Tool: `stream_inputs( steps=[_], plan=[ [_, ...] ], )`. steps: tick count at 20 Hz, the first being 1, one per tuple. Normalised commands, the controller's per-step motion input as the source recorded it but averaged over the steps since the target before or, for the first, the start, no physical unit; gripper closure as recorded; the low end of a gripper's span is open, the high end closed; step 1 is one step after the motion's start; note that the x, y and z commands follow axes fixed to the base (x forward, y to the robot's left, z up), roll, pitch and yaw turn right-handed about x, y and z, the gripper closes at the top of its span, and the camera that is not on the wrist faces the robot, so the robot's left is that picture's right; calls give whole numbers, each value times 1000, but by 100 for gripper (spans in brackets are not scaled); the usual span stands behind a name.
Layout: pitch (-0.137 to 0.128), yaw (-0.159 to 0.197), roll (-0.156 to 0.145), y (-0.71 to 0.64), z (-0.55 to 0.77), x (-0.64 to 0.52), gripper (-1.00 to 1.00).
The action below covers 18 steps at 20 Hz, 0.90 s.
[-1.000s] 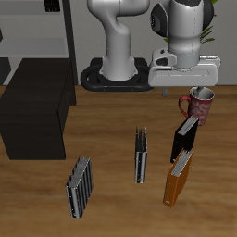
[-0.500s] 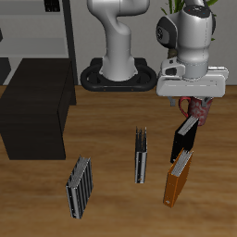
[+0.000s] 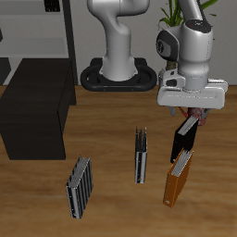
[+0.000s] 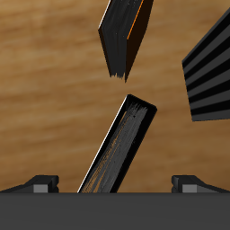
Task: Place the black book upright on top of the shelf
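The black book (image 3: 185,139) stands upright on the wooden table, at the right, the farthest back of the books. In the wrist view the black book (image 4: 119,151) lies between my two fingertips (image 4: 41,182), seen from above with its thin top edge showing. My gripper (image 3: 189,112) hangs just above the book, open and empty, not touching it. The shelf (image 3: 37,106), a low black cabinet, stands far across the table from the book, with its top bare.
An orange-brown book (image 3: 179,178) stands just in front of the black book; it also shows in the wrist view (image 4: 124,36). A dark striped book (image 3: 141,155) stands beside them, another (image 3: 81,186) nearer the shelf. A red mug (image 3: 203,115) shows behind the gripper. A grey rack (image 3: 57,28) stands at the back.
My gripper has come down and forward, from above the red mug to just over the black book. The books have not moved.
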Motion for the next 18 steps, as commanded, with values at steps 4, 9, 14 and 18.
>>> stream_inputs(
  steps=[4, 9, 14, 18],
  plan=[
    [25, -13, 4, 23, -274, 58, -100],
    [33, -11, 4, 30, -270, 76, -100],
    [34, -14, 0, -45, -281, 83, -100],
    [18, -8, 9, -54, -118, 19, 100]
  ],
)
